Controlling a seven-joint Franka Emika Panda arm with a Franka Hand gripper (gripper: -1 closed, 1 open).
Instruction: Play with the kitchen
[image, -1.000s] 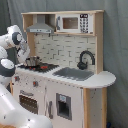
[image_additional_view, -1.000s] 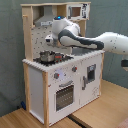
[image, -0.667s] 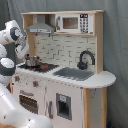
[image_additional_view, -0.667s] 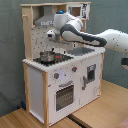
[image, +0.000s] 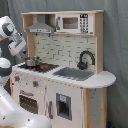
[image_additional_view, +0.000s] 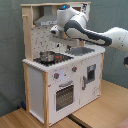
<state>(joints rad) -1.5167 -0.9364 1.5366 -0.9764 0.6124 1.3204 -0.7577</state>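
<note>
Raised off to the side of the pot (image_additional_view: 47, 56) on the kitchen (image: 75, 75) stove, the end effector (image_additional_view: 56, 31), grip unreadable, should keep moving away from the pot.

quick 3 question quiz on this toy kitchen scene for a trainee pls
1. True or false: a small metal pot sits on the stove of the white and light-wood toy kitchen.
2. What black fixture stands behind the grey sink?
3. In the second exterior view, is the white robot arm's gripper A) raised near the stove, B) inside the oven, or C) in the sink?

Key: 1 true; 2 the curved black faucet; 3 A.
</note>
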